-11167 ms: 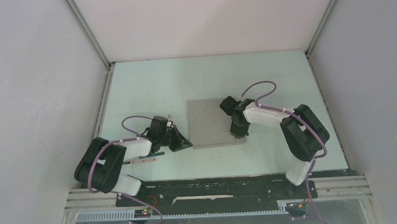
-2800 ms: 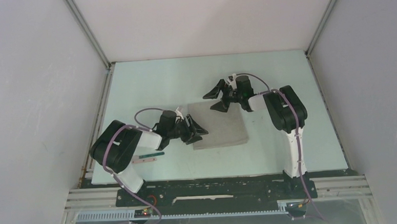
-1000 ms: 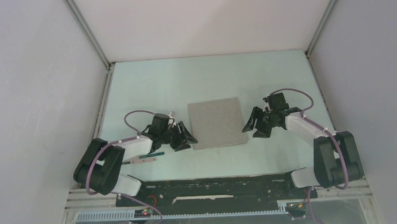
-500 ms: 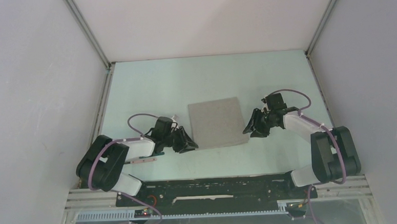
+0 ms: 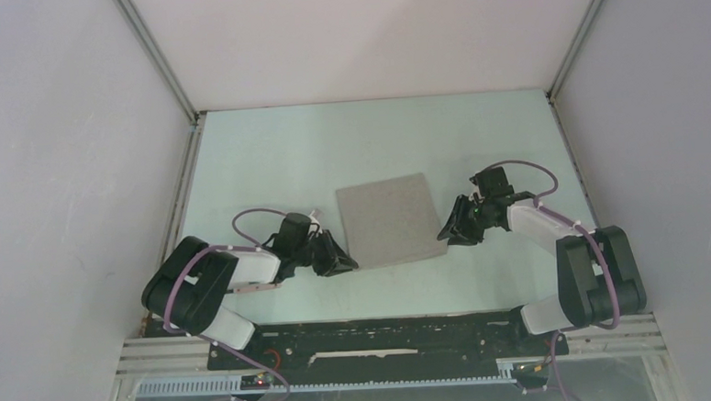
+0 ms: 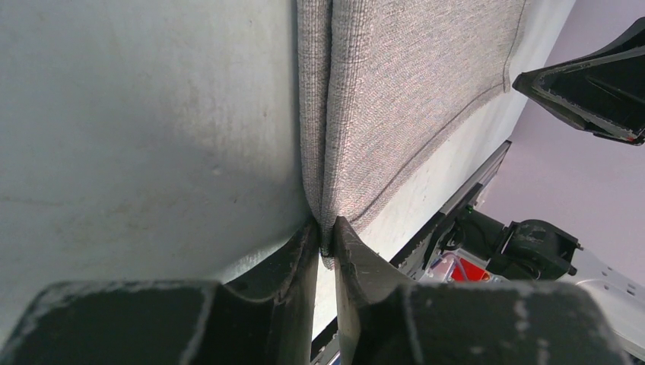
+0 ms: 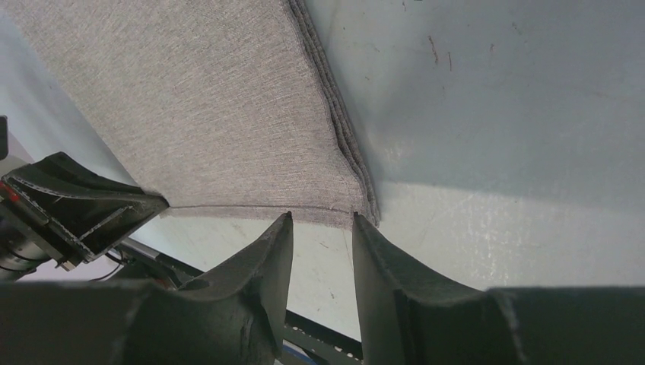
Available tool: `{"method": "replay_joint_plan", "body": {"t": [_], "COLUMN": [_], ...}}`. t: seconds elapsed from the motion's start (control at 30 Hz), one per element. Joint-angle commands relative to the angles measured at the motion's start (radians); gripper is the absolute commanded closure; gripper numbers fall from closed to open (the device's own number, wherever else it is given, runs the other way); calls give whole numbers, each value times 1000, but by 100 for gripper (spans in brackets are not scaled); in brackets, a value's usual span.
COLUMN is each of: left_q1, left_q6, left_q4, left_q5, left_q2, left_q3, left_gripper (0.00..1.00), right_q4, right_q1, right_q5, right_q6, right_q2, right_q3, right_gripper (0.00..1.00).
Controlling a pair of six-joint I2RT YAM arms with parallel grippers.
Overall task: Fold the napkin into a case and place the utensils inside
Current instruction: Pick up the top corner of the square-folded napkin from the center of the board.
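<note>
The light grey napkin (image 5: pixel 390 219) lies flat mid-table, folded in layers, roughly square. My left gripper (image 5: pixel 338 262) is at its near-left corner. In the left wrist view the jaws (image 6: pixel 325 239) are shut on the napkin's layered edge (image 6: pixel 411 84). My right gripper (image 5: pixel 447 232) is at the near-right corner. In the right wrist view its jaws (image 7: pixel 323 220) are open, tips just touching the near edge of the napkin (image 7: pixel 198 114) beside the corner. The utensils are mostly hidden under the left arm; only a pale strip (image 5: pixel 257 286) shows.
The table (image 5: pixel 349 146) is pale green, walled on three sides. A black rail (image 5: pixel 386 332) with the arm bases runs along the near edge. The right gripper shows in the left wrist view (image 6: pixel 593 84), and the left gripper in the right wrist view (image 7: pixel 76 201).
My left gripper slid right to the napkin's near-left corner and closed on it. My right gripper moved left to the near-right corner, and its jaws narrowed. The napkin turned slightly.
</note>
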Motion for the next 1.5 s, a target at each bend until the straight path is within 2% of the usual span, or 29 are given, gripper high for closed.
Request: {"method": "replay_joint_plan", "body": {"t": [0.0, 0.47, 0.63, 1.07, 1.33, 1.47], "left_q1": [-12, -11, -12, -12, -12, -12], "left_q6": [6, 12, 14, 17, 17, 17], "left_q4": [-33, -35, -38, -36, -36, -37], "left_q5": [-17, -17, -19, -18, -16, -16], "left_q2": [23, 15, 13, 20, 19, 19], "left_q3": [-18, -20, -20, -18, -16, -18], "left_gripper": [78, 79, 79, 80, 80, 81], "right_q4": [26, 39, 53, 21, 50, 59], "right_q1": [-6, -7, 4, 5, 8, 11], "right_q5": [4, 15, 5, 37, 12, 14], "right_q6": [23, 25, 32, 22, 31, 34], "right_q2": [8, 24, 16, -28, 4, 10], "right_q3": [-6, -36, -37, -37, -37, -37], "right_gripper": [57, 55, 64, 64, 72, 73]}}
